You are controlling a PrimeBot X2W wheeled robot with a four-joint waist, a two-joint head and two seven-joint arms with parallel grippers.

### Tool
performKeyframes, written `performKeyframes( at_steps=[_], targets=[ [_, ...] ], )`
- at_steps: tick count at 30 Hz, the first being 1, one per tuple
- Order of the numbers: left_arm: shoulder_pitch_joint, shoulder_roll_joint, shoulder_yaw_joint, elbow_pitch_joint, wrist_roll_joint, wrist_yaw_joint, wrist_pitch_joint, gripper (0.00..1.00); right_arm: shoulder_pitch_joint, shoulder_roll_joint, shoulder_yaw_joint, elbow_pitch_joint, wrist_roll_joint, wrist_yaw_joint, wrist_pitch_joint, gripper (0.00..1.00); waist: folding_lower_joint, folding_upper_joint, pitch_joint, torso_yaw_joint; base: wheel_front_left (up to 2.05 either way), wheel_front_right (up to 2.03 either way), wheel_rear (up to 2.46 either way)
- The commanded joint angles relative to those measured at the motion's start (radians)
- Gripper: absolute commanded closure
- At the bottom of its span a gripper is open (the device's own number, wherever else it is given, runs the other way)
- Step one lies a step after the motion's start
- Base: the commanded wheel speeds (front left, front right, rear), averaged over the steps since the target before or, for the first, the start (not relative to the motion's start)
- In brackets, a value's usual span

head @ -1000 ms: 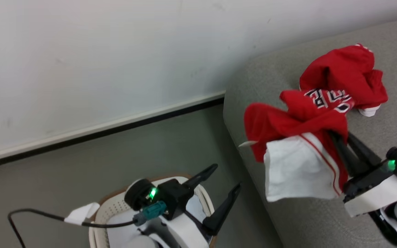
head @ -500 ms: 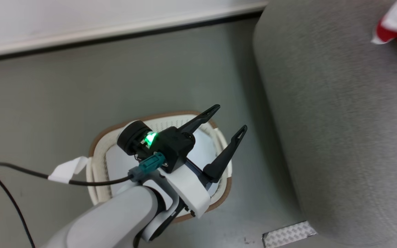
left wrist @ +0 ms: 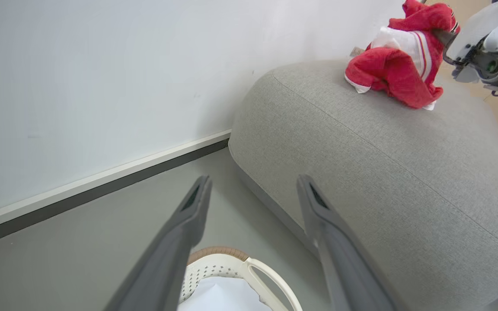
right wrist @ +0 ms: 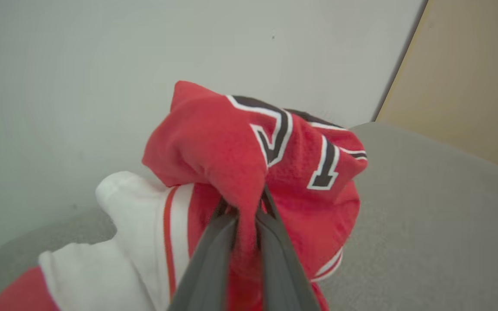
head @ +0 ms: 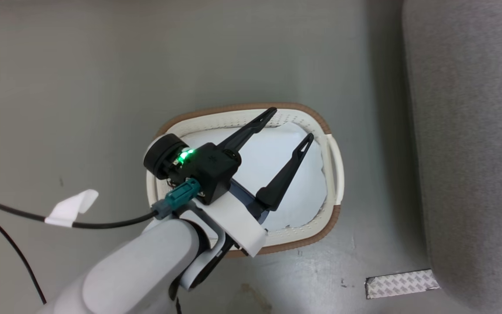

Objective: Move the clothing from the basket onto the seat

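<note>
One change: the head view has dropped from seat to basket, where the left gripper hangs spread. The right gripper pinches the clothing, which rests on the seat; release likely remains.

The left hand has its two dark fingers spread wide, its pale forearm slanting in from the lower left; the right hand is pinched tight on the clothing.
</note>
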Motion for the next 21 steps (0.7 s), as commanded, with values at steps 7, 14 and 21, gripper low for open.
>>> performKeyframes(
  at_steps=[7, 14, 21],
  targets=[
    [0.018, -0.001, 0.010, 0.026, -0.008, 0.007, -0.039, 0.00, -0.018, 0.108, -0.131, -0.021, -0.171, -0.003, -0.039, 0.00, -0.0003, 0.0001, -0.024, 0.016, 0.00, 0.00, 0.00],
    [0.096, 0.013, 0.042, 0.063, -0.056, 0.029, -0.099, 0.00, 0.071, 0.191, -0.042, -0.088, -0.170, -0.003, -0.054, 0.00, -0.0003, 0.0001, -0.128, -0.021, 0.00, 0.00, 0.00],
    [0.226, 0.037, 0.111, 0.124, -0.099, 0.092, -0.159, 0.00, 0.298, 0.276, 0.194, -0.281, -0.028, -0.003, -0.052, 0.00, -0.0003, 0.0001, -0.285, -0.028, 0.00, 0.00, 0.00]
  ],
)
